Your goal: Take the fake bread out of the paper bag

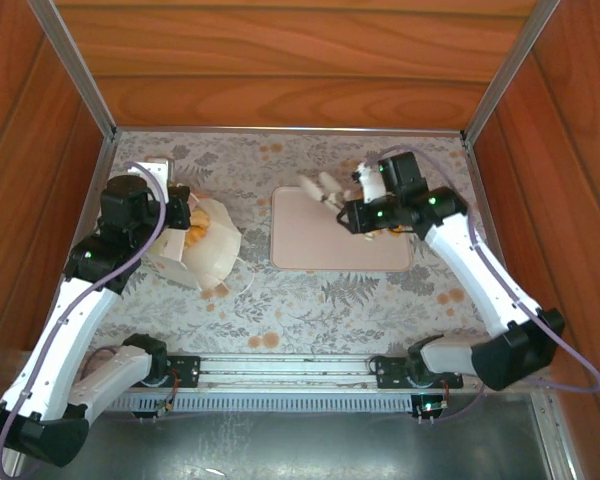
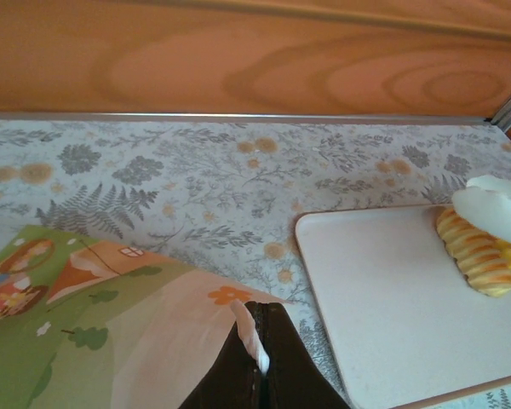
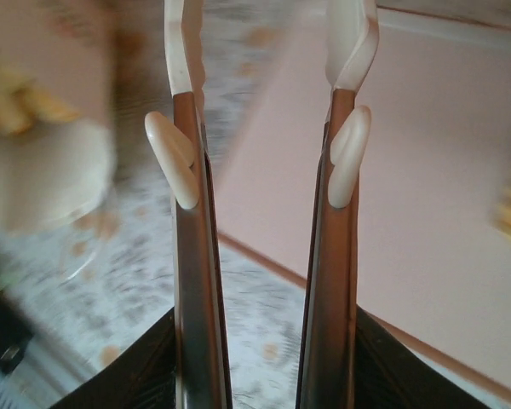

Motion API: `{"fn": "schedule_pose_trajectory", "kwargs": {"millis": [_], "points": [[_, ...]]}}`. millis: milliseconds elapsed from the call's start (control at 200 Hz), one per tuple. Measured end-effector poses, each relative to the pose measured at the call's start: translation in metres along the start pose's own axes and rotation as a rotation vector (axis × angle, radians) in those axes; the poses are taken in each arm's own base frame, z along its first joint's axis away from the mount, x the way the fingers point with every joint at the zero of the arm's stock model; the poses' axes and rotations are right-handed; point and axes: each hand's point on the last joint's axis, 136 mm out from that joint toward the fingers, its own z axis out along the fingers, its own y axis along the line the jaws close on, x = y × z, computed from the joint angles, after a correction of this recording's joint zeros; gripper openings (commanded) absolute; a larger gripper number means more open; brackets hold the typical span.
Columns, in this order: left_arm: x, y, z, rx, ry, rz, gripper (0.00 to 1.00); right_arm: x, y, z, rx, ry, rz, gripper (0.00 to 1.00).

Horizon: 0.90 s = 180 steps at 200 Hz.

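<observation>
Looking from above, we see the paper bag (image 1: 208, 248) lying on its side at the left of the table, its mouth turned towards the pinkish tray (image 1: 310, 250). The left gripper (image 2: 261, 345) has its dark fingers pressed together on a pale edge of the bag's paper, so it pins the bag in place. Golden pieces of the fake bread (image 1: 194, 236) show inside the mouth. One ridged roll (image 2: 475, 256) already lies on the tray, with a pale fingertip (image 2: 494, 200) just above its far end in the left wrist view.

The right gripper (image 3: 264, 162) hangs over the tray. Its fingers stand spread with nothing between them. That view is blurred, so we cannot read finer detail.

We judge the pastries to be light and stiff, with smooth rounded skins that could squirt out of a hard pinch. We would take each one across its narrow middle, where the ridges or curve give the pads some bite. The bag is thin, soft paper. It will crumple or slide if the fingers drag on it, so we would enter through the open mouth and keep clear of the walls and cord handles.
</observation>
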Motion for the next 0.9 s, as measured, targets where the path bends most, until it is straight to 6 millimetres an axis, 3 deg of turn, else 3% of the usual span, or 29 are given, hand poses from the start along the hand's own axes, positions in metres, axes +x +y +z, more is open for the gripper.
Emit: {"fn": "schedule_pose_trajectory", "kwargs": {"millis": [150, 375, 565, 725, 900], "points": [[0.003, 0.005, -0.005, -0.029, 0.006, 0.014, 0.0, 0.022, 0.067, 0.022, -0.229, -0.016, -0.236, 0.43], [0.006, 0.009, -0.003, -0.054, 0.03, 0.014, 0.0, 0.055, 0.117, 0.051, -0.396, 0.048, -0.457, 0.43], [0.001, 0.008, 0.001, -0.054, 0.036, 0.014, 0.0, 0.06, 0.133, 0.084, -0.369, 0.111, -0.579, 0.44], [-0.003, 0.007, 0.002, -0.052, 0.034, 0.014, 0.0, 0.038, 0.134, 0.116, -0.205, 0.102, -0.694, 0.42], [-0.009, 0.002, 0.002, -0.032, 0.028, 0.015, 0.0, 0.007, 0.135, 0.13, -0.072, 0.055, -0.782, 0.45]]}}
